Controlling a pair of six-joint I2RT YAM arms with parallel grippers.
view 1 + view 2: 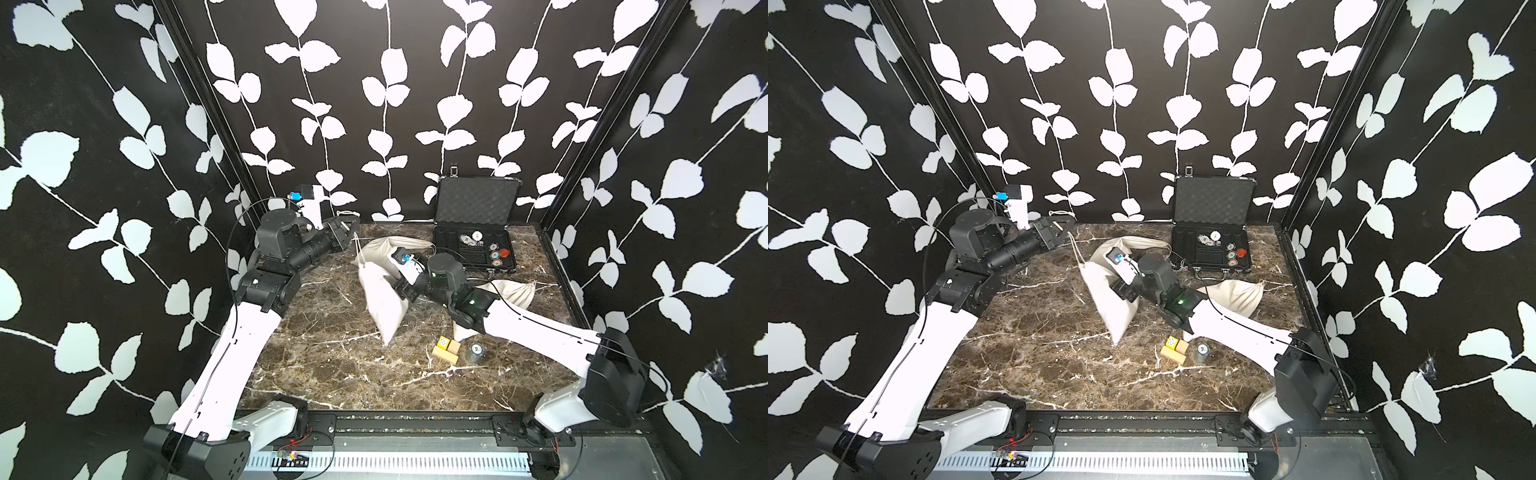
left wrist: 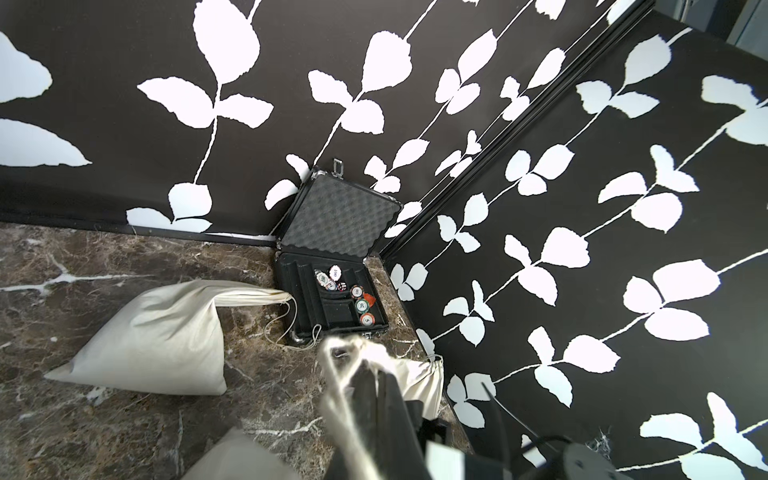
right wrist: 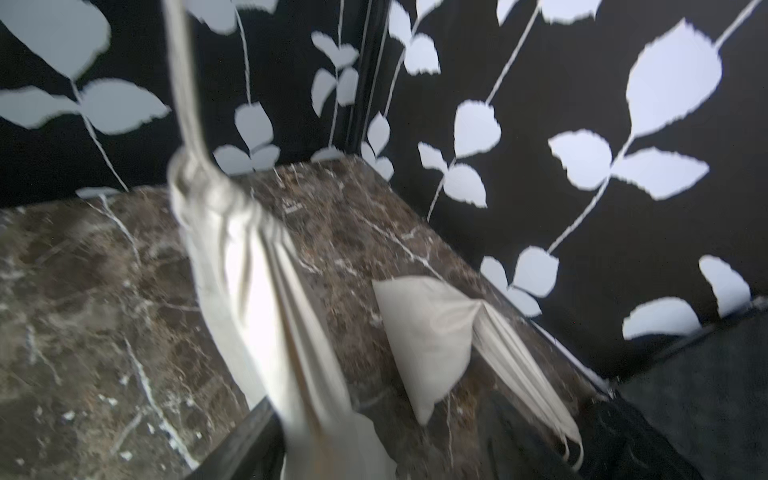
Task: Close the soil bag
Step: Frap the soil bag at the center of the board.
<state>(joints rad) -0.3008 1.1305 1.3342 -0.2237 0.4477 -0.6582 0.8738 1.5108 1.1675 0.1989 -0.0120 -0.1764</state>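
Two robot arms work over a brown marble table (image 1: 332,353). The step in hand appears to be the tightening pull on the drawstring.

The soil bag (image 1: 382,299), pale cloth, is near the middle of the table, tilted, with its gathered neck (image 3: 199,183) toward the left arm and its bottom corner low toward the front. In the right wrist view the neck looks puckered nearly shut.

The left gripper (image 1: 351,230) is clamped tight on the drawstring (image 1: 358,249), which runs taut from its tips down to the neck. That arm reaches up and back toward the rear left corner, its forearm nearly level.

The right gripper (image 1: 405,291) is low against the side of the bag. Its jaws stand apart, with the cloth loose between them. That arm stretches in from the front right, with its forearm above another cloth bag (image 1: 511,293).

The next move probably calls for a steady pull along the line of the drawstring while the bag's weight, or a fresh hold on it, resists, so that the neck closes fully without dragging the bag.
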